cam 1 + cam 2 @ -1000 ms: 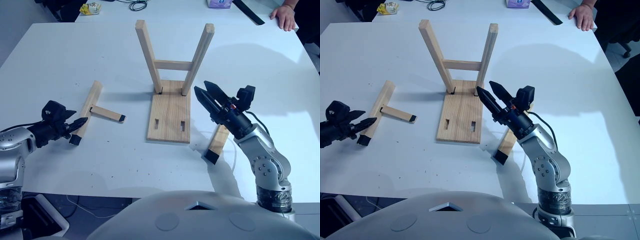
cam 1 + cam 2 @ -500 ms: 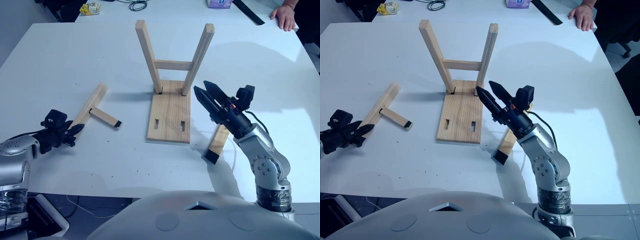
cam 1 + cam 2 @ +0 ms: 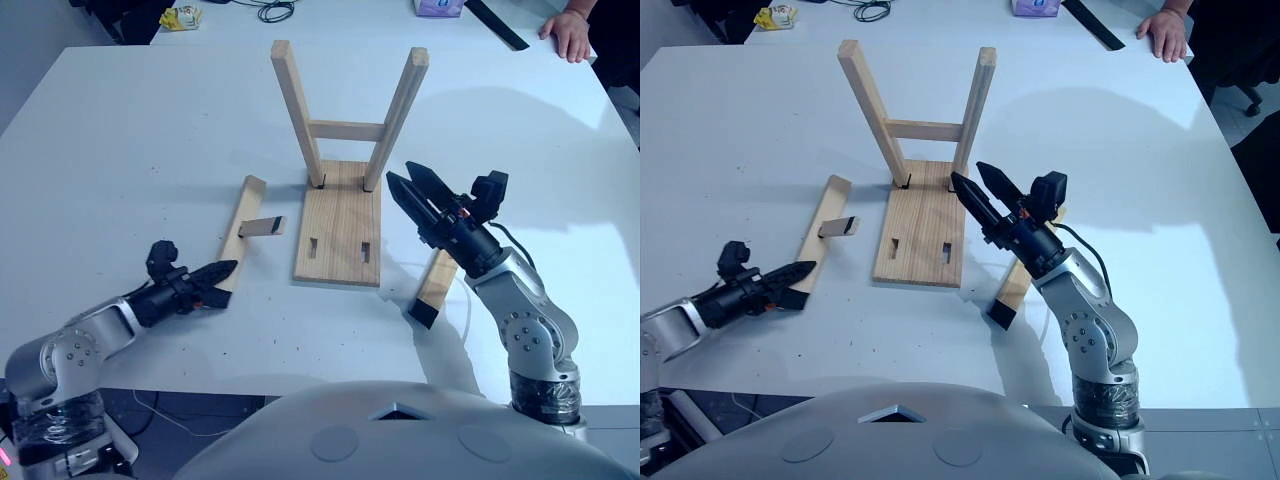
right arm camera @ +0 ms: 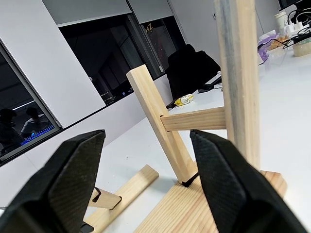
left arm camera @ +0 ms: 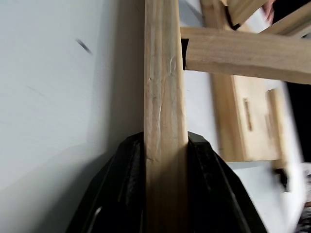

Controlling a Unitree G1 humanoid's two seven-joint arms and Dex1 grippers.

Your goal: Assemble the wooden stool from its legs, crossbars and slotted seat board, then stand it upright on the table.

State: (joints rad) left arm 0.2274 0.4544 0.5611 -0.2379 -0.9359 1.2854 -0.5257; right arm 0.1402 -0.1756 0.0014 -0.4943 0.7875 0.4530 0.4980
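Gripping the near end of a loose leg (image 3: 243, 212), the left gripper (image 3: 222, 271) sits low over the near-left part of the white table (image 3: 120, 140); its two black fingers (image 5: 127, 194) press against opposite sides of the wood. That leg lies flat, running away from the gripper toward the far side of the table; a short crossbar (image 3: 262, 227) juts from its side toward the seat board (image 3: 338, 235), dark at its free end; it is near the board but apart from it.

On the near right a second loose leg (image 3: 437, 280) lies flat beside the board's near-right corner, its black-tipped end closest to the robot, partly under the right arm; whether it touches the board I cannot tell. The right gripper (image 3: 402, 173) hangs above the table over the board's right edge; its pointed fingers (image 4: 73, 189) are spread wide with nothing between them, tips aimed toward the foot of the right-hand upright leg.

The seat board lies flat in the middle of the table, its long side running away from the robot; two small slots (image 3: 339, 247) near its near end stand open. At its far end two legs stand in the board, the left upright leg (image 3: 297, 110) and the right upright leg (image 3: 396, 115), spreading slightly apart toward their tops; a horizontal crossbar (image 3: 347, 129) joins them partway up.

At the table's far edge sit a small yellow object (image 3: 182, 15) and a pale purple box (image 3: 438, 6).
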